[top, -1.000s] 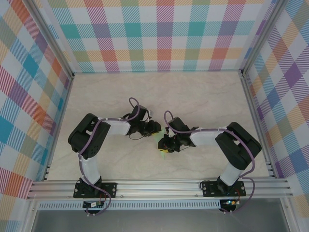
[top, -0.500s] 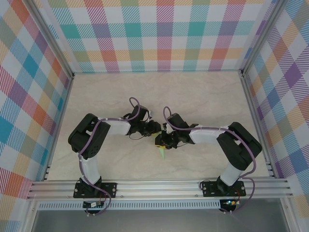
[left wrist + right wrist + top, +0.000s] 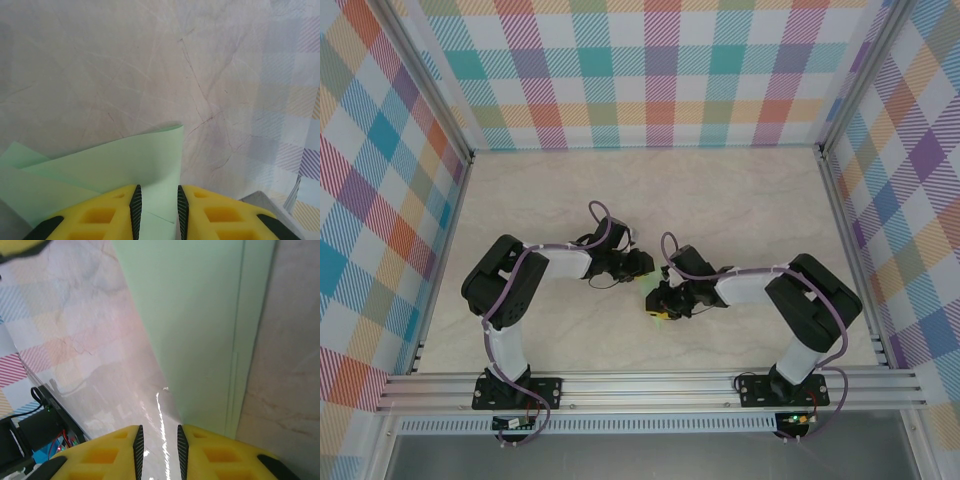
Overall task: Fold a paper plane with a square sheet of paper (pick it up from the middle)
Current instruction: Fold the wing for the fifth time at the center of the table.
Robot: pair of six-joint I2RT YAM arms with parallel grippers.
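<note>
The pale green sheet of paper lies folded in layers on the table, mostly hidden under my right gripper in the top view. In the right wrist view the folded paper runs away from my right gripper. Its near end is under the right finger, bare table shows between the jaws, and they stand slightly apart. In the left wrist view a curled flap of the paper passes through the gap of my left gripper. Those jaws stand apart, not pinching it. My left gripper sits just up-left of the right one.
The marble-patterned tabletop stretches behind both arms. Checked walls close the back and sides. An aluminium rail carrying the arm bases runs along the near edge.
My right gripper went up and left, baring the paper's pointed tip, then came back down over it. Its jaws have widened a little. The left gripper has stayed put.
</note>
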